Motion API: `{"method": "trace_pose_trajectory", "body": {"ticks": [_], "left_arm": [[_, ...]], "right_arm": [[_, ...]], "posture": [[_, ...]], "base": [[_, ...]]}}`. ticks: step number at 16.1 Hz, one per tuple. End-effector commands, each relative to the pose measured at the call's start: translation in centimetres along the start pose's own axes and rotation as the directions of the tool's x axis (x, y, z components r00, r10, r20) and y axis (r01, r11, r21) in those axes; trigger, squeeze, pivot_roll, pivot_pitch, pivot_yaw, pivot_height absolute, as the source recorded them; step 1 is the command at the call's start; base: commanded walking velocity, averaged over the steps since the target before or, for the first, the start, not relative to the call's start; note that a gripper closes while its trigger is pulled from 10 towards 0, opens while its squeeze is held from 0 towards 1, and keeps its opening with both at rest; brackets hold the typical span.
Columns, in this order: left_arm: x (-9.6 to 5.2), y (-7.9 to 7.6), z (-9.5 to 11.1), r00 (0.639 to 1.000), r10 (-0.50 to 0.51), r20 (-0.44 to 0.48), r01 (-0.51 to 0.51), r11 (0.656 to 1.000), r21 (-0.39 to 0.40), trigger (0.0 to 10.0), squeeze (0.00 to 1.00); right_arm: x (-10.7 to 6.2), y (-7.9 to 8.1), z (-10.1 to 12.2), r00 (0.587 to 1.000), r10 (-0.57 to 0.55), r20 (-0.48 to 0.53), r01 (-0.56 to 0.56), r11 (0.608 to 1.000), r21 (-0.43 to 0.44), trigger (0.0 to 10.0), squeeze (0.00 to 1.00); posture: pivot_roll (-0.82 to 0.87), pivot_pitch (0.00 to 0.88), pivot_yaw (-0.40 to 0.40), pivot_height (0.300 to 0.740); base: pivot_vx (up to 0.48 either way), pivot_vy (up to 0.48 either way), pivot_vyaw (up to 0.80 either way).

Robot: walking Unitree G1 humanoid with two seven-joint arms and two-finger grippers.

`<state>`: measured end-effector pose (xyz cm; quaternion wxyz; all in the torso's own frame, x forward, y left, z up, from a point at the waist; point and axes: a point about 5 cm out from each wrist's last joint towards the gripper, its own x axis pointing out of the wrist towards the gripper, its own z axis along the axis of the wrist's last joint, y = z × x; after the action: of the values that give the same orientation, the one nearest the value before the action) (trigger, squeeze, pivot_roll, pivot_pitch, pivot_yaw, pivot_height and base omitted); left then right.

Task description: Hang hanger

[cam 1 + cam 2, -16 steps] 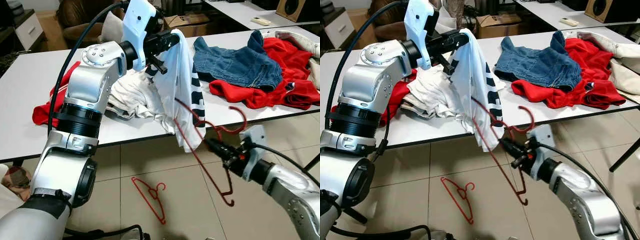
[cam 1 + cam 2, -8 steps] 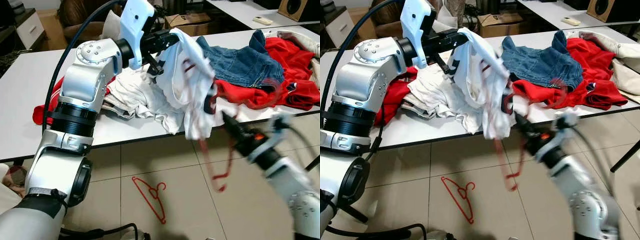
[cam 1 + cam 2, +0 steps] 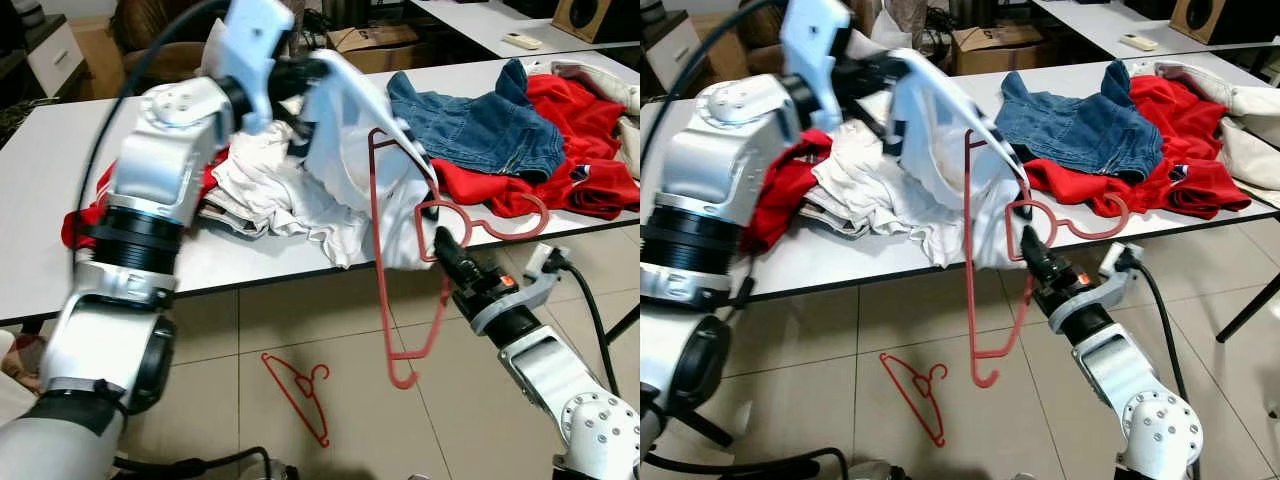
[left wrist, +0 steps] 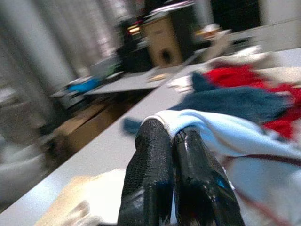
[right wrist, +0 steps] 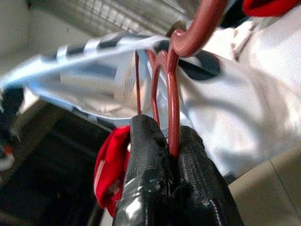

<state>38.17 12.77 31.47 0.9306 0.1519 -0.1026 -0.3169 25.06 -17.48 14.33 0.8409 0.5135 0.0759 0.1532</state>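
Red wire hanger (image 3: 385,260) sits in the right gripper (image 3: 443,243), seen from the left eye: clamped at the neck, just below the hook that curls out toward the table edge. One shoulder of it is up in front of the white shirt (image 3: 355,130); the other shoulder and the bottom bar hang free below the table (image 3: 40,200) edge, over the tiled floor. Left gripper (image 3: 300,75) lifts the shirt by a pinched fold above the white clothes pile (image 3: 265,185). Jeans (image 3: 480,120) and a red garment (image 3: 560,170) lie further along the table.

Right eye: same layout. A second red hanger (image 3: 915,395) lies on the floor, untouched.

Left wrist: both black fingers (image 4: 150,179) pressed together on a white fabric edge, so the hold on the shirt looks firm. Picture is blurred.

Right wrist: fingers (image 5: 146,150) shut tight on the hanger's twisted neck wires, with shirt cloth and its dark stripes close behind.

Progress estimate: still at the start of dressing the hanger. Done: shirt picked up, hanger gripped. Left: feed both shoulders in, get the hook out through the collar, then actually hang it. No rail or rod visible in any view, so the hang spot is unknown.
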Motion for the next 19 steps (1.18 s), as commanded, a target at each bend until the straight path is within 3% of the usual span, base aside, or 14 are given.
{"method": "trace_pose_trajectory", "body": {"ticks": [1, 3, 5, 7, 9, 10, 11, 12, 14, 15, 18, 19], "left_arm": [[-0.8, 1.2, -0.5, 0.997, 0.070, -0.021, -0.069, 0.997, 0.026, 0.0, 0.00], [-1.9, 1.3, -2.5, 0.993, 0.073, -0.094, -0.068, 0.996, 0.059, 0.0, 0.00], [-3.1, 2.2, -3.7, 0.984, 0.132, -0.120, -0.128, 0.991, 0.042, 0.0, 0.00], [-3.6, 3.1, -2.0, 0.987, 0.158, -0.039, -0.157, 0.987, 0.039, 0.0, 0.00], [-3.9, 2.7, -2.1, 0.991, 0.124, -0.046, -0.122, 0.991, 0.051, 0.0, 0.00], [-4.2, 1.7, -3.0, 0.993, 0.092, -0.068, -0.090, 0.995, 0.035, 0.0, 0.00], [-4.3, -0.7, -4.6, 0.994, 0.036, -0.099, -0.034, 0.999, 0.029, 0.0, 0.00], [-4.2, -1.3, -4.9, 0.995, 0.016, -0.100, -0.013, 0.999, 0.031, 0.0, 0.00], [-3.5, -4.2, -6.1, 0.992, -0.065, -0.108, 0.067, 0.998, 0.014, 0.0, 0.00], [-3.1, -6.2, -7.2, 0.983, -0.129, -0.131, 0.130, 0.991, 0.000, 0.0, 0.00], [-3.3, -8.4, -8.6, 0.962, -0.203, -0.181, 0.208, 0.978, 0.008, 0.0, 0.00], [-3.4, -10.0, -9.1, 0.945, -0.264, -0.193, 0.270, 0.963, 0.004, 0.0, 0.00]], "right_arm": [[-0.1, -0.2, 0.5, 0.999, -0.033, 0.026, 0.031, 0.998, 0.045, 10.0, 0.00], [0.5, 0.4, 2.1, 0.995, -0.013, 0.102, 0.010, 0.999, 0.033, 10.0, 0.00], [2.1, 1.8, 5.1, 0.983, 0.027, 0.183, -0.013, 0.997, -0.078, 10.0, 0.00], [3.6, 4.8, 8.4, 0.953, 0.151, 0.264, -0.124, 0.986, -0.115, 10.0, 0.00], [3.8, 4.6, 8.4, 0.962, 0.116, 0.248, -0.094, 0.991, -0.098, 10.0, 0.00], [3.8, 3.2, 7.5, 0.976, 0.041, 0.216, -0.028, 0.998, -0.061, 10.0, 0.00], [3.7, 1.3, 5.9, 0.983, -0.060, 0.176, 0.067, 0.997, -0.030, 10.0, 0.00], [3.7, 1.1, 5.6, 0.982, -0.080, 0.171, 0.085, 0.996, -0.022, 10.0, 0.00], [3.9, 1.4, 4.2, 0.982, -0.072, 0.175, 0.063, 0.996, 0.056, 10.0, 0.00], [4.2, 1.8, 3.9, 0.974, -0.056, 0.221, 0.026, 0.990, 0.136, 10.0, 0.00], [4.5, 1.8, 4.1, 0.955, -0.078, 0.285, 0.011, 0.973, 0.231, 10.0, 0.00], [4.6, 1.5, 4.4, 0.933, -0.117, 0.340, 0.017, 0.959, 0.284, 10.0, 0.00]], "posture": [[-0.12, 0.000, 0.045, 0.710], [-0.12, 0.000, 0.049, 0.710], [-0.12, 0.000, 0.053, 0.710], [-0.11, 0.000, 0.034, 0.710], [-0.10, 0.000, 0.022, 0.710], [-0.10, 0.000, 0.022, 0.710], [-0.09, 0.000, 0.016, 0.710], [-0.09, 0.000, 0.017, 0.710], [-0.09, 0.000, 0.020, 0.710], [-0.10, 0.000, 0.028, 0.710], [-0.10, 0.000, 0.030, 0.710], [-0.10, 0.000, 0.030, 0.710]], "base": [[0.000, 0.000, 0.00], [0.000, 0.000, 0.00], [0.000, 0.000, 0.00], [0.000, 0.000, 0.00], [0.000, 0.000, 0.00], [0.000, 0.000, 0.00], [0.000, 0.000, 0.00], [0.000, 0.000, 0.00], [0.000, 0.000, 0.00], [0.000, 0.000, 0.00], [0.000, 0.000, 0.00], [0.000, 0.000, 0.00]]}}
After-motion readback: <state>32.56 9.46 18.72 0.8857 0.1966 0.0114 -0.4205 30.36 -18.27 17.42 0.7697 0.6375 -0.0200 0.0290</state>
